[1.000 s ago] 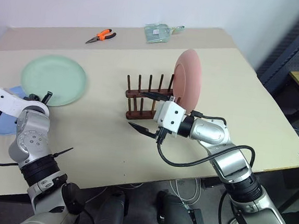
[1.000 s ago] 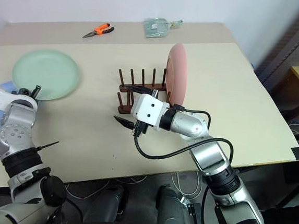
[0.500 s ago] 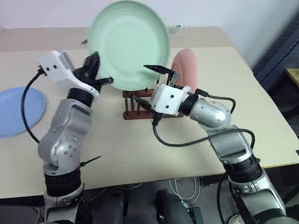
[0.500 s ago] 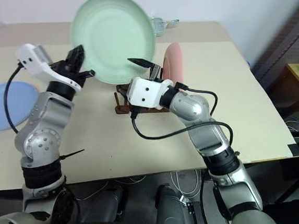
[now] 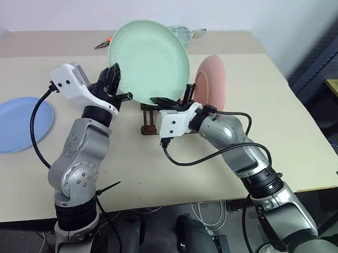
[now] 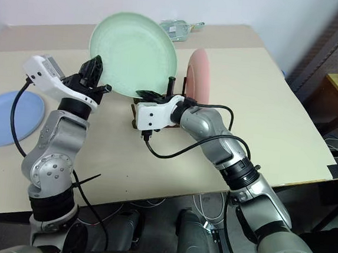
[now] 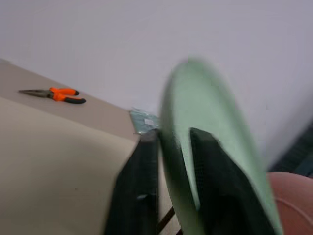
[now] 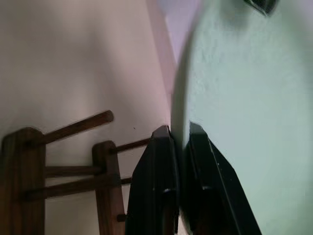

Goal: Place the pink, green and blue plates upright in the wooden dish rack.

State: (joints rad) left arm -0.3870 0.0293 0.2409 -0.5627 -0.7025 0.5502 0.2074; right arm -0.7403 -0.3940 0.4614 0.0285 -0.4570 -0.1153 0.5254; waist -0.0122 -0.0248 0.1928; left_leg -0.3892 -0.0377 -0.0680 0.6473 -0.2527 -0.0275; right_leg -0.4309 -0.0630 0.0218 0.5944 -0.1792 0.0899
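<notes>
Two grippers on the green plate (image 5: 148, 62) right now, mid-handover by the look of it. Right gripper (image 8: 178, 139): fingers pinched shut on the plate's lower rim, one each side of the edge. Left gripper (image 7: 168, 161): fingers straddle the rim on the plate's left side, part open; can't tell if they bear on it or have let go. My read: right arm is taking the load.

Plate is held upright in the air, face toward the head camera, its lower edge just above the wooden dish rack (image 5: 151, 118), not yet between any pegs.

Progress: roughly one of three done.
- pink plate (image 5: 211, 89) stands upright at the right end of the rack, so that one's in.
- green: in hand, over the rack, not seated.
- blue plate (image 5: 14, 123) lies flat on the desk (image 5: 277, 112) at far left, well apart from both grippers, untouched.

Left to do: lower green into a free slot beside the pink, then fetch blue.

Off-task clutter at the desk's far edge: orange-handled pliers (image 7: 54, 94) and a clear packet (image 6: 176, 29).
</notes>
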